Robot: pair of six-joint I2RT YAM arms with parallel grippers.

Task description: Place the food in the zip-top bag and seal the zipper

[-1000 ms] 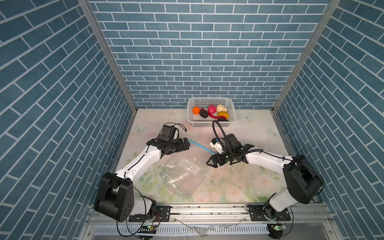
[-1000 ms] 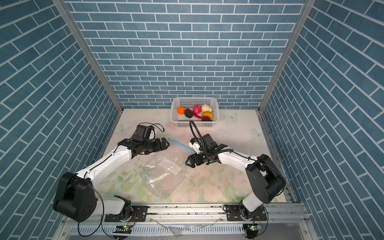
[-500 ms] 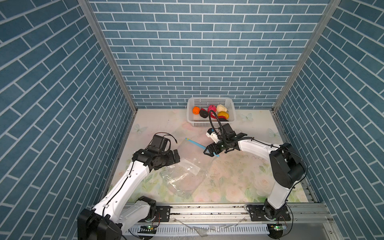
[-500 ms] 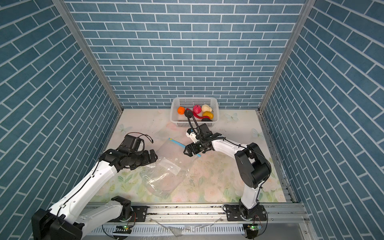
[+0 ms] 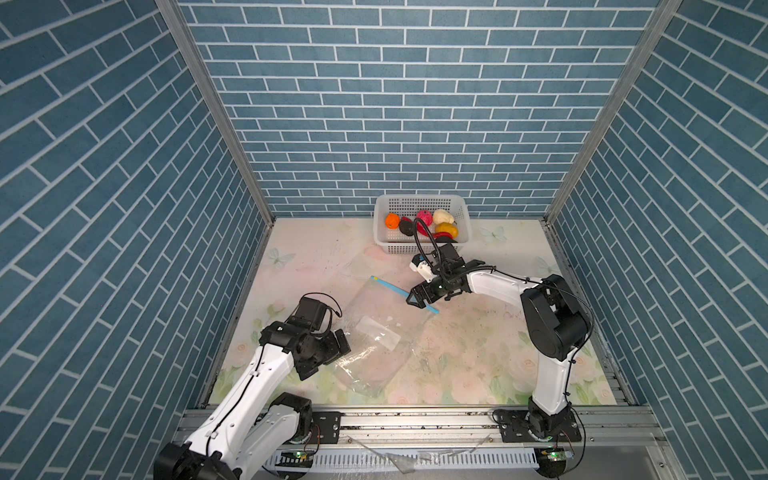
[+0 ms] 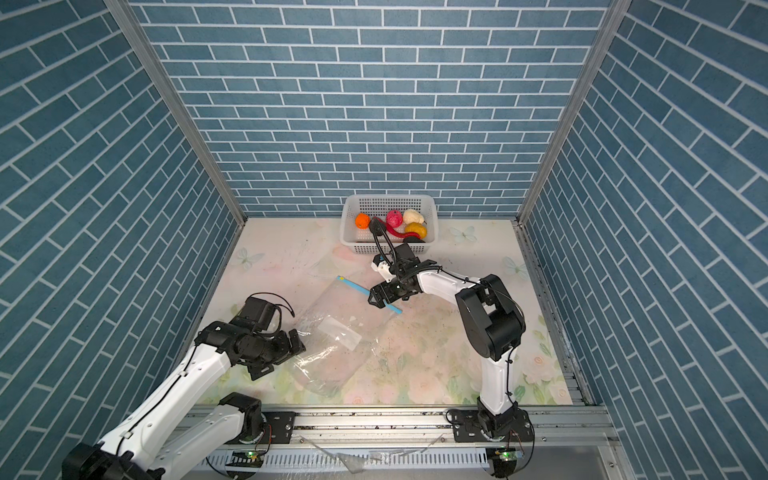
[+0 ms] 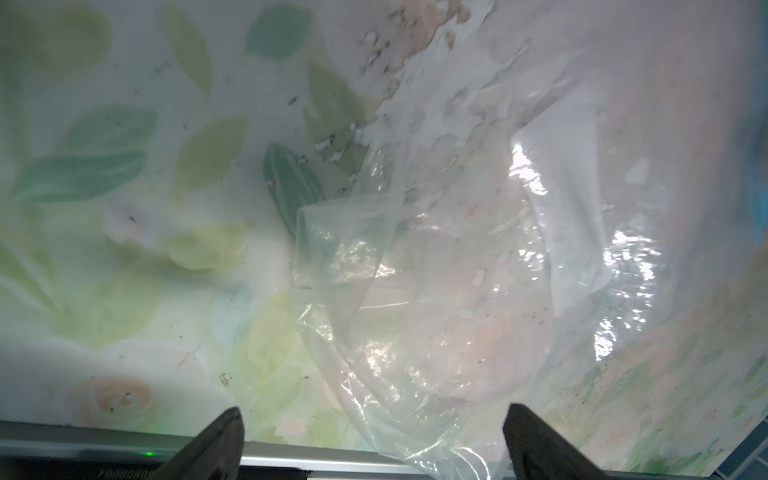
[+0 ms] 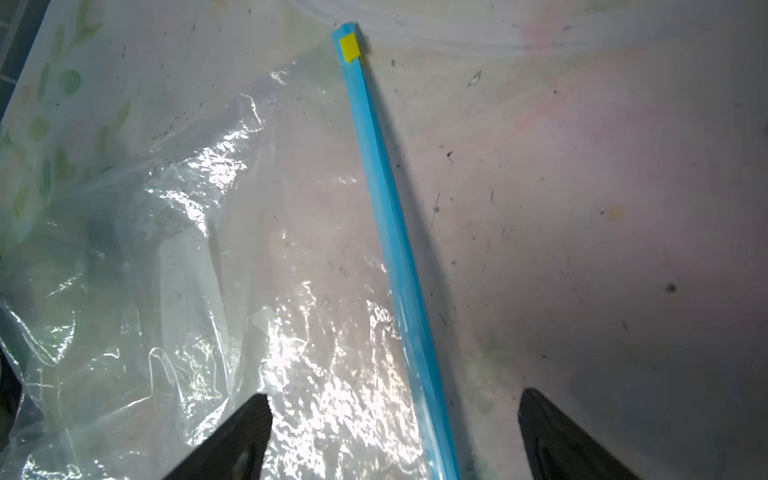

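1. Black-fingered right hand [image 8: 392,397]: released and empty, fingers spread wide. It hangs low over the bag's mouth edge with one finger above plastic and the other above bare bench [image 5: 478,340]. The zipper runs between them, likely so the hand can pinch the strip and lift one lip.
2. Zipper [image 8: 390,232]: a light blue strip lying flat on the bench, with its yellow tab [image 8: 349,46] at the end away from the right hand. Whether the lips are pressed shut cannot be told.
3. Left hand [image 7: 372,411]: also released and holding nothing, fingers apart above the bag's closed bottom corner. It is probably there to pin that end while the mouth is worked.
4. Zip-top bag [image 5: 374,365]: clear and crinkly, flat and empty mid-bench between the two hands, with the white label patch [image 5: 377,333] facing up. The mouth edge faces the basket, which keeps the carry short.
5. White perforated basket [image 5: 415,249]: stands at the back of the bench, beyond the right hand and apart from the bag.
6. Food, all of it in the basket:
   - orange ball [image 5: 391,220]
   - black lump [image 5: 405,227]
   - pink bumpy ball [image 5: 424,216]
   - cream lump [image 5: 442,216]
   - yellow-orange fruit [image 5: 445,228]
   - red chilli [image 6: 395,232]
7. Status, by judgement: bagging has not begun, and opening the mouth is the step in hand.
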